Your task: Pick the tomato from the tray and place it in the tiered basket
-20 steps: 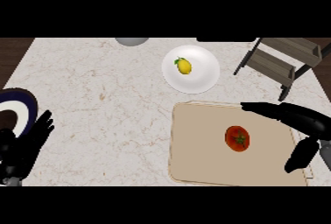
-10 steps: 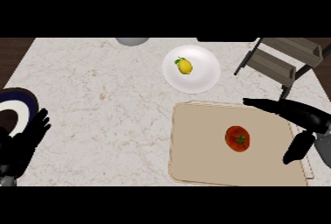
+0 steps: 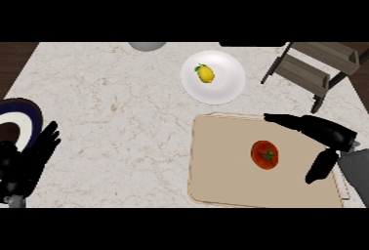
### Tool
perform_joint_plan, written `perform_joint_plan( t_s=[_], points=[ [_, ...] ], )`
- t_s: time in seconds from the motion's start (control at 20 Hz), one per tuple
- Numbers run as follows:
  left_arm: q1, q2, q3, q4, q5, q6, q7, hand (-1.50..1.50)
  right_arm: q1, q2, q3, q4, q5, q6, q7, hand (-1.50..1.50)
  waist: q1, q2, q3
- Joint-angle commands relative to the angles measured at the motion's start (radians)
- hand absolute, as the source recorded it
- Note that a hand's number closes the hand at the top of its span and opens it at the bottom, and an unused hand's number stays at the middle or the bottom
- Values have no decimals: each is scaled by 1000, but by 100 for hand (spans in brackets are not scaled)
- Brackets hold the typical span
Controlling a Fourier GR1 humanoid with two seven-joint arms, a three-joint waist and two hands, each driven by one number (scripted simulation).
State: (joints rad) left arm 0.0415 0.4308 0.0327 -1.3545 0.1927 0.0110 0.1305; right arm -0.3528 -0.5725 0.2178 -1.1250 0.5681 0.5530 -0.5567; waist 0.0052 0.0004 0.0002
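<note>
You see the black right hand (image 3: 324, 134), fingers spread, over the flat beige tray (image 3: 223, 180) just beside the round red tomato (image 3: 264, 155), not touching it.

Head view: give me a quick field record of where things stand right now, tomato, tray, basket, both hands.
tomato: lying on the tray, not held
tray: tan, on the counter's right side
tiered basket: upper right corner, no tomato in it
right hand: open, over the tray, fingers and thumb spread beside the tomato
left hand: open, resting at the left edge
plate: white, holds a lemon
</note>
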Motion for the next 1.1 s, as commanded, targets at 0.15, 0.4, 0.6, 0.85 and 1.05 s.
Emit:
perform_joint_plan(
  t_s=[0.15, 0.4, 0.6, 0.85, 1.05],
  points=[
    [26, -45, 13, -44, -44, 7, 13, 0, -29, 44, -6, 42, 29, 46, -66, -150, 1, -1, 0],
    [34, -35, 39, -69, -48, -24, 42, 0, -71, 84, 2, 129, 73, 9, -82, -150, 3, -1, 0],
    [24, -101, 26, 5, -90, -15, -55, 0, -58, 141, 19, 159, 111, -46, -78, -150, 2, 0, 0],
    [20, -38, 105, -56, -50, -73, 60, 0, 16, 133, 7, 58, 109, 5, -44, -150, -3, -2, 0],
    [23, -73, 103, -16, -98, -83, -12, 0, -56, 194, -6, 161, 154, -20, -49, -150, 1, 0, 0]
  ],
)
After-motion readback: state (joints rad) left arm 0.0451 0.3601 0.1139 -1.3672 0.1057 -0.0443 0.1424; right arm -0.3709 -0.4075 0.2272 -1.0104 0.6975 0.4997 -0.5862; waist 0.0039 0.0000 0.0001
